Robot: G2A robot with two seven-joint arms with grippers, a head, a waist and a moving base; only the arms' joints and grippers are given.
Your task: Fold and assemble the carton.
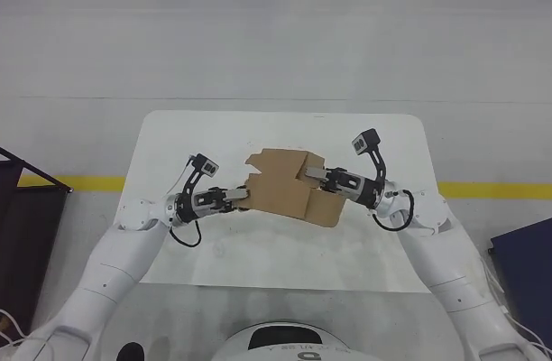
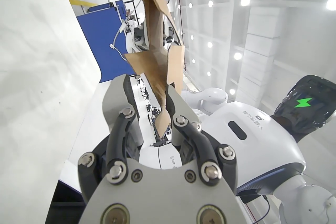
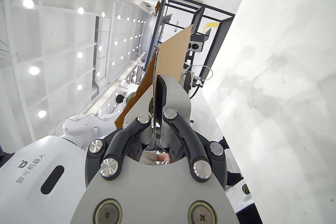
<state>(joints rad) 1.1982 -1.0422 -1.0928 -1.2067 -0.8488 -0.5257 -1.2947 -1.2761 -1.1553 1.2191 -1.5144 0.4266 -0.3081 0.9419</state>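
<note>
Above white table [image 1: 366, 257], carton [image 1: 285, 185] near-flat, nothing erected yet: right gripper [image 1: 319, 178] clamped on its edge, left gripper [image 1: 243, 192] apart around opposite flap.

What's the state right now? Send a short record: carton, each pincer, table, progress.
carton: brown cardboard, not yet box-shaped, flaps loose, held up between both arms
left pincer: open; carton edge between its fingers, against one, gap at the other
right pincer: shut on the opposite carton edge
table: white, under the carton
progress: folding not finished
</note>
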